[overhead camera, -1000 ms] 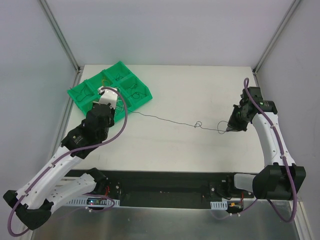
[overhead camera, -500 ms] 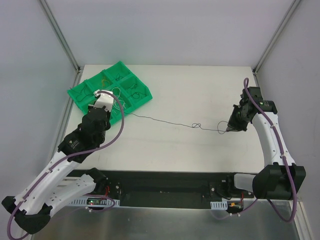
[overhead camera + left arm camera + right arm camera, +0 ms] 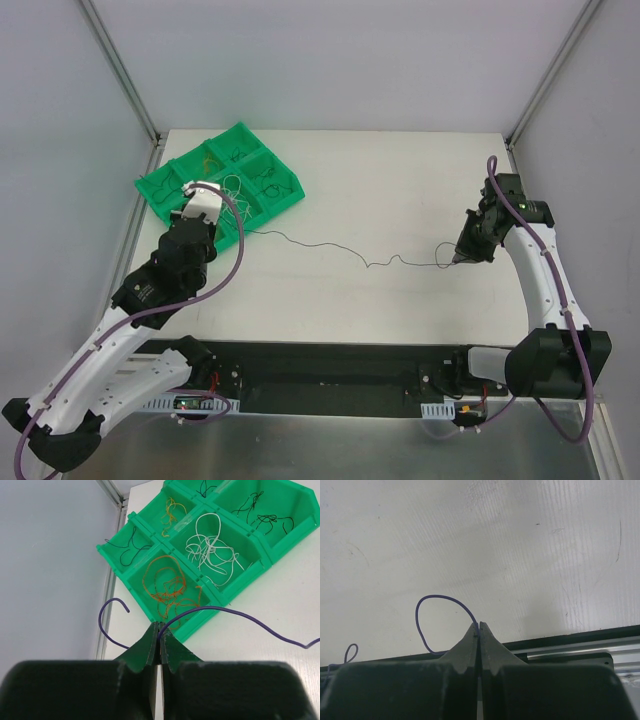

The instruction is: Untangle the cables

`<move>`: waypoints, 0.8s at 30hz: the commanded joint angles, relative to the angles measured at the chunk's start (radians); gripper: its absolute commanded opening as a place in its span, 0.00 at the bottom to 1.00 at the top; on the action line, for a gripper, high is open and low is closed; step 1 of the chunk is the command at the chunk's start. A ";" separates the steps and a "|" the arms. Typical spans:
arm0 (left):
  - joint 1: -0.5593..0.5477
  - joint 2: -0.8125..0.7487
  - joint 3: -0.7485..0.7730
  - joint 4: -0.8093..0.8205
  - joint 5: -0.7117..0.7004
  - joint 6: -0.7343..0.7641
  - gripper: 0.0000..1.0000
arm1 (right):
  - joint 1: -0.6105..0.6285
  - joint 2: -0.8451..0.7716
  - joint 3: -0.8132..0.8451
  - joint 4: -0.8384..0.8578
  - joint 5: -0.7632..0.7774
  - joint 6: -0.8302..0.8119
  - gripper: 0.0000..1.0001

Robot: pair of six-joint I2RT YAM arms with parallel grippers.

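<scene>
One thin dark purple cable [image 3: 335, 248] lies slack and wavy across the table between my two grippers. My left gripper [image 3: 160, 626] is shut on its left end, just in front of the green tray [image 3: 227, 592]; a short free tail [image 3: 107, 611] curls off to the left. My right gripper [image 3: 479, 626] is shut on the other end, where the cable makes a loop [image 3: 422, 605] beside the fingers. From above, the right gripper [image 3: 455, 260] is held above the right side of the table. The left gripper's fingertips are hidden under its wrist there.
The tray [image 3: 285, 196] stands at the table's back left corner. Its compartments hold a white clump [image 3: 212, 547], a red-orange clump [image 3: 167, 582], a small orange one [image 3: 172, 512] and black wires [image 3: 132, 550]. A small cable loop [image 3: 351, 652] shows near the front rail [image 3: 570, 647].
The left arm has moved slightly to the left. The cable, nearly straight with a small loop near its middle, now sags in waves. The right arm has not moved.
</scene>
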 commanded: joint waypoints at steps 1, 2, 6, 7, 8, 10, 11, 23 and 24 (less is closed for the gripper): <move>0.010 0.000 -0.007 0.009 -0.025 0.019 0.00 | -0.007 0.003 0.043 -0.017 0.013 -0.017 0.01; 0.011 -0.003 -0.011 0.009 -0.034 0.028 0.00 | -0.007 0.003 0.044 -0.017 0.017 -0.017 0.01; 0.033 0.004 -0.005 0.009 -0.135 0.055 0.00 | -0.003 0.005 0.061 -0.025 0.034 -0.043 0.01; 0.044 0.005 -0.001 0.004 -0.145 0.046 0.00 | 0.002 0.006 0.064 -0.023 0.036 -0.057 0.01; 0.047 0.007 0.011 -0.014 -0.122 0.020 0.00 | 0.010 0.017 0.066 -0.019 0.024 -0.074 0.01; 0.047 0.020 0.038 -0.060 0.035 -0.068 0.00 | 0.034 0.073 0.072 -0.029 -0.065 -0.112 0.00; 0.047 0.030 0.044 -0.068 0.131 -0.126 0.00 | 0.059 0.113 0.073 -0.037 -0.119 -0.123 0.01; 0.015 0.523 0.096 -0.014 1.090 -0.452 0.00 | 0.467 0.322 0.072 0.149 -0.449 0.035 0.57; 0.004 0.581 0.108 -0.014 1.130 -0.454 0.00 | 0.444 0.308 0.057 0.124 -0.432 0.017 0.60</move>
